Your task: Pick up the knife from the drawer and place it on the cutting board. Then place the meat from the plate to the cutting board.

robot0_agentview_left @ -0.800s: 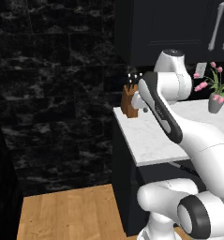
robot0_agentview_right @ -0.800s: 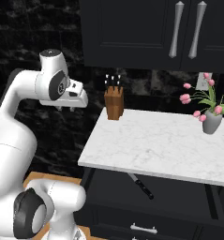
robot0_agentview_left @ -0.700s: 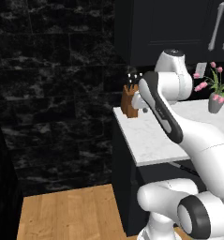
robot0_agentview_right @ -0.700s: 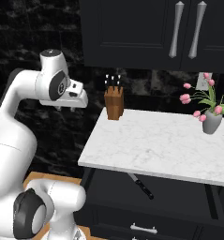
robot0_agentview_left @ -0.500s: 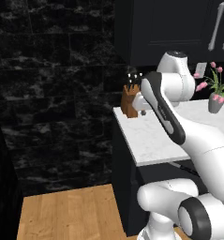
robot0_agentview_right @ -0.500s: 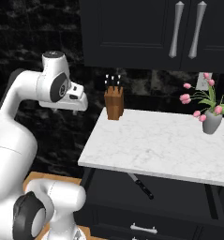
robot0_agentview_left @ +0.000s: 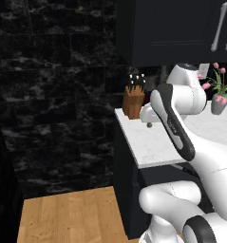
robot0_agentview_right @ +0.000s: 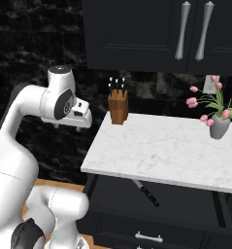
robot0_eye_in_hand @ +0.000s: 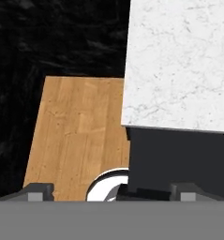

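Left base view: my arm folds up from the lower right, and my jaws (robot0_agentview_left: 148, 124) hang in the air short of the front edge of the white marble bench (robot0_agentview_left: 143, 142), well nearer the camera than the brown knife block (robot0_agentview_left: 133, 104); their spread cannot be read from this side. A grey vase of pink tulips (robot0_agentview_left: 218, 95) stands farther right on the bench, under black wall cabinets (robot0_agentview_left: 172, 33) with long silver handles. Wood floor (robot0_agentview_left: 72, 213) lies below, against a black stone wall. Right base view: my jaws (robot0_agentview_right: 78, 127) sit off the left edge of the bench (robot0_agentview_right: 161, 151), level with the knife block (robot0_agentview_right: 118, 108) in the picture and apart from it, nothing between them. The drawer (robot0_agentview_right: 185, 199) under the benchtop stands pulled out, and the knife (robot0_agentview_right: 145, 192) lies in it, blade up-left, black handle toward lower right, well below and right of my jaws. A second drawer front with a short silver bar handle (robot0_agentview_right: 148, 237) shows beneath. The tulip vase (robot0_agentview_right: 218, 127) is at the far right. Hand view: my two fingertips (robot0_eye_in_hand: 37, 191) stand far apart at the bottom edge, so my jaws (robot0_eye_in_hand: 111, 192) are wide and empty; I look down on the bench corner (robot0_eye_in_hand: 179, 65), the dark cabinet below it, and the wood floor (robot0_eye_in_hand: 76, 136).
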Motion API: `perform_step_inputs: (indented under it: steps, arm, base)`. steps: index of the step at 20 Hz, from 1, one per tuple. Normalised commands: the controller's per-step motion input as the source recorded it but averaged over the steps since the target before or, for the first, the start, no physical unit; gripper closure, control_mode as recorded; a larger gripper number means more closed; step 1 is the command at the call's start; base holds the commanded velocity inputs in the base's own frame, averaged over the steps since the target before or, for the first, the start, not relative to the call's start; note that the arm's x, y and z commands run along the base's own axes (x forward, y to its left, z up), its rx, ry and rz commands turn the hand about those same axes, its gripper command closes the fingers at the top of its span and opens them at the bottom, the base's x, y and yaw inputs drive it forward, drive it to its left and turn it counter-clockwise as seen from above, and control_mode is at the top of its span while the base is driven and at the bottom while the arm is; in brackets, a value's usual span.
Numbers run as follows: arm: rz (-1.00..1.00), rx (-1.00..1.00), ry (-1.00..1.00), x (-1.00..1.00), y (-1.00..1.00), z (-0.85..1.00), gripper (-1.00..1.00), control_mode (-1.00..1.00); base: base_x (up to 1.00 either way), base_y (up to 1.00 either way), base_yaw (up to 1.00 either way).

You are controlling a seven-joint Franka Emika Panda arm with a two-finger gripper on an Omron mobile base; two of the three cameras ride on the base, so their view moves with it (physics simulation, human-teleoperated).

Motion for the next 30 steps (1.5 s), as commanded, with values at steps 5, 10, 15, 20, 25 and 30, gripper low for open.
perform_step_inputs:
  steps: [5, 10, 15, 20, 25, 30]
  arm:
    - [-0.07, 0.0, 0.01, -0.19, -0.53, -0.56, -1.0, -1.0]
    - [-0.07, 0.0, -0.02, -0.28, -0.73, -0.34, -1.0, -1.0]
    - [-0.06, 0.01, -0.04, -0.2, -0.9, -0.32, -1.0, -1.0]
    - [-0.01, 0.02, 0.02, -0.02, -0.97, -0.15, -1.0, -1.0]
    - [0.03, 0.0, 0.02, -0.19, -0.17, 0.0, -1.0, -1.0]
    - [0.06, 0.0, -0.1, -0.55, 0.01, 0.0, -1.0, -1.0]
  base:
    - [0.0, 0.0, 0.0]
    - [0.0, 0.0, 0.0]
    - [0.0, 0.0, 0.0]
    - [0.0, 0.0, 0.0]
    - [0.0, 0.0, 0.0]
    - [0.0, 0.0, 0.0]
